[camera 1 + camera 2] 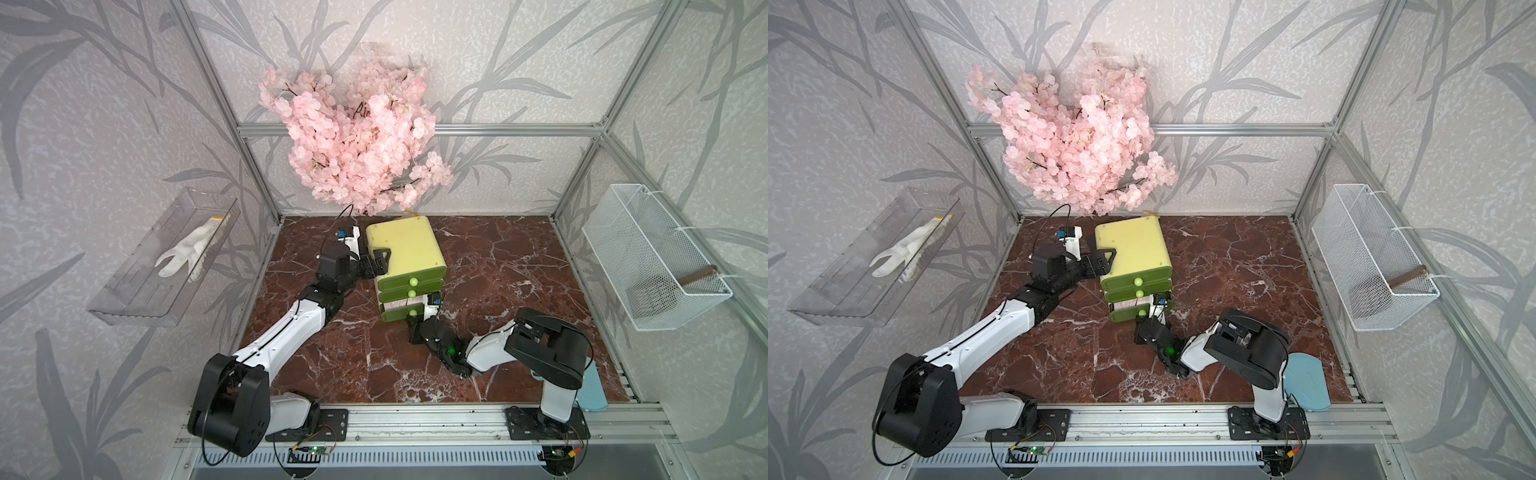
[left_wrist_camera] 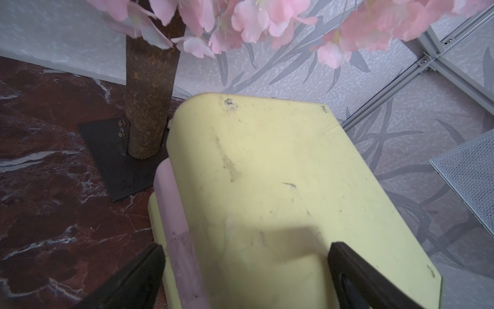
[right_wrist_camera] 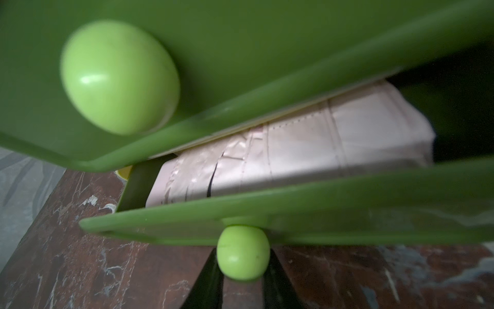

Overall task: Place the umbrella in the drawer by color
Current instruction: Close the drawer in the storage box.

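The drawer cabinet (image 1: 405, 249) (image 1: 1131, 249) has a yellow top and three green drawers, and stands at mid-table. Its bottom drawer (image 1: 395, 318) (image 3: 347, 214) is pulled out a little. A folded pink umbrella (image 3: 294, 157) (image 1: 1125, 305) lies inside it. My right gripper (image 1: 414, 320) (image 1: 1142, 320) (image 3: 242, 256) is opening around the bottom drawer's round green knob (image 3: 242, 252). My left gripper (image 1: 380, 262) (image 1: 1102, 262) (image 2: 246, 251) is open at the cabinet's upper left edge, with one finger over the yellow top (image 2: 267, 174) and the other beside the cabinet's side.
A pink blossom tree (image 1: 357, 137) stands behind the cabinet, its trunk (image 2: 149, 107) on a dark base plate (image 2: 112, 157). On the left wall a clear tray (image 1: 137, 291) holds a white glove (image 1: 187, 253). A wire basket (image 1: 652, 257) hangs on the right wall. A light blue object (image 1: 1306, 382) lies at the front right.
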